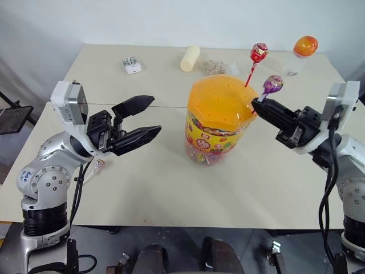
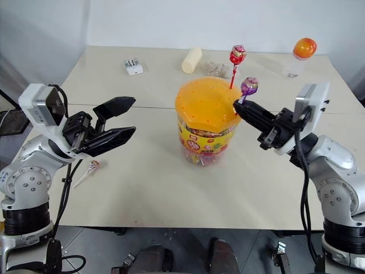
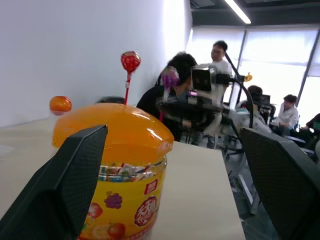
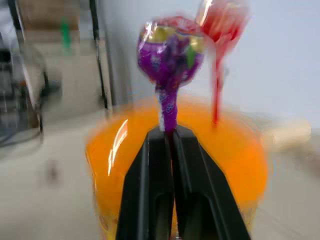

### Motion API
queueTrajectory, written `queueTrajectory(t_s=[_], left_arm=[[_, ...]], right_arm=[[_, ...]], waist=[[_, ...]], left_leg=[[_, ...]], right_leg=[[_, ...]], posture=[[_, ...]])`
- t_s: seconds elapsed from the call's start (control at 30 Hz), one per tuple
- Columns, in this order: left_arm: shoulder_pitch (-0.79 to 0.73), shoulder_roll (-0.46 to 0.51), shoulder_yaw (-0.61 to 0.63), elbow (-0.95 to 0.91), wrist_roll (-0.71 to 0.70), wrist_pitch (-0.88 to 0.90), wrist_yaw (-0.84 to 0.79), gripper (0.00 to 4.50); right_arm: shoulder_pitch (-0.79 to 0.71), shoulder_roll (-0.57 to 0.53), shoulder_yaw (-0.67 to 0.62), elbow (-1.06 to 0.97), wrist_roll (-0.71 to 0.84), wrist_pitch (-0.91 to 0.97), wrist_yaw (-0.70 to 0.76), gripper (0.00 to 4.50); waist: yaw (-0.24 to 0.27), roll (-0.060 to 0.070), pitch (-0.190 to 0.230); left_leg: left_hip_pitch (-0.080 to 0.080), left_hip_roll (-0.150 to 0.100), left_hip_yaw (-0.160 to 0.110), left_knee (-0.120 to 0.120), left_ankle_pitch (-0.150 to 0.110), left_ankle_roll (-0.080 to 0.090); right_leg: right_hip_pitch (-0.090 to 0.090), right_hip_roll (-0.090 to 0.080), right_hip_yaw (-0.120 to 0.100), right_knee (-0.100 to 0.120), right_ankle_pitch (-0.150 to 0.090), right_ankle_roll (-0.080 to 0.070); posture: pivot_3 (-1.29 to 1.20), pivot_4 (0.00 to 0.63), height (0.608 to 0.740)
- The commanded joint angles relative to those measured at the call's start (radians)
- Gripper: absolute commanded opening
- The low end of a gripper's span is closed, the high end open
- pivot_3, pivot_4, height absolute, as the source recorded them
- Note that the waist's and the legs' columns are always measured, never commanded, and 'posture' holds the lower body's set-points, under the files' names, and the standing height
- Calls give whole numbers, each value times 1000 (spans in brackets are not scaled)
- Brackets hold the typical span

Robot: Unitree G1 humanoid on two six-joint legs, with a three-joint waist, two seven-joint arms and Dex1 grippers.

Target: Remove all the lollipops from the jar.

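Note:
The jar [image 1: 219, 114], a clear tub with an orange domed lid and a yellow-red label, stands mid-table. A red lollipop [image 1: 259, 52] stands upright with its stick in the lid. My right gripper [image 1: 256, 104] is at the lid's right edge, shut on the stick of a purple lollipop [image 1: 272, 84], which tilts up out of the fingers [image 4: 150, 165]. The stick's lower part shows below them. My left gripper [image 1: 145, 120] hangs open left of the jar, apart from it. A third lollipop [image 2: 92, 166] lies on the table under my left arm.
At the table's far side are a small clear bottle with an orange ball cap [image 1: 302, 50], a cream cylinder [image 1: 190, 57], a small white device [image 1: 132, 65] and a crumpled clear wrapper [image 1: 217, 67]. Several people [image 3: 280, 110] sit beyond the table.

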Motion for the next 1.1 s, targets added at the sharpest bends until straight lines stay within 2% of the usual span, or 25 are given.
queueTrajectory(t_s=[0.03, 0.07, 0.13, 0.27, 0.37, 0.67, 0.77, 0.87, 0.93, 1.0, 1.1], left_arm=[[-19, 40, -49, -25, 73, -76, -98, 4500], [-18, 50, -62, -21, 89, -88, -121, 4500], [-18, 80, -91, -7, 130, -114, -175, 4500], [-19, 117, -135, 35, 201, -169, -262, 4500], [-35, 109, -150, 70, 221, -189, -277, 4500], [-60, 78, -156, 73, 202, -159, -255, 4500], [-69, 78, -147, 79, 202, -147, -249, 4500], [-70, 73, -139, 78, 202, -140, -238, 4500], [-71, 62, -129, 79, 196, -141, -221, 4500], [-82, 31, -94, 83, 152, -117, -165, 4500], [-91, 7, -65, 88, 116, -91, -117, 4500]], right_arm=[[-59, -80, -205, 83, 93, -14, -49, 12], [-55, -112, -229, 107, 84, -2, -40, 12], [26, -248, -264, 195, -8, 63, -16, 12], [333, -507, -200, 273, -267, 184, 65, 12], [477, -585, -130, 278, -397, 250, 38, 12], [565, -499, -37, 280, -516, 234, 96, 12], [588, -481, -37, 272, -536, 209, 131, 652], [571, -459, -89, 275, -525, 193, 147, 1577], [547, -424, -147, 267, -489, 124, 190, 2254], [476, -372, -222, 215, -389, 44, 275, 2862], [398, -326, -263, 176, -311, 12, 317, 2862]], waist=[[5, 1, 1], [8, 1, 1], [8, 1, 1], [5, 1, 0], [1, 2, 0], [-5, 3, 0], [4, 3, 0], [5, 3, 0], [3, 3, 0], [3, 3, 0], [-2, 3, 0]], left_leg=[[0, 0, 0, 0, 0, 0], [-1, 0, -1, 0, 0, 0], [-1, 0, -2, -1, 0, 0], [-2, 0, -1, -5, -1, 1], [-2, 0, 1, -4, 0, 1], [1, 1, 5, -2, 1, 2], [0, 0, 5, -2, 0, 2], [-1, 0, 4, -1, 0, 2], [-1, 0, 4, -1, 0, 2], [0, 0, 4, -1, 1, 2], [0, 1, 4, -1, 1, 2]], right_leg=[[0, 0, 0, 0, 0, 0], [0, 0, 0, 0, 0, 0], [0, 0, -1, -1, 0, 0], [1, 1, -2, -7, 0, 0], [1, 1, -2, -9, 0, 0], [1, 1, 3, -7, 0, 0], [1, 1, 3, -8, 1, 0], [2, 1, 2, -9, 1, 1], [2, 1, 2, -9, 1, 1], [2, 1, 2, -8, 1, 1], [2, 1, 3, -8, 1, 1]], posture=[[0, 150, 740], [0, 150, 740], [0, 150, 740], [0, 150, 740], [0, 150, 740], [0, 150, 740], [0, 150, 740], [0, 150, 740], [0, 150, 740], [0, 150, 740], [0, 150, 740]])
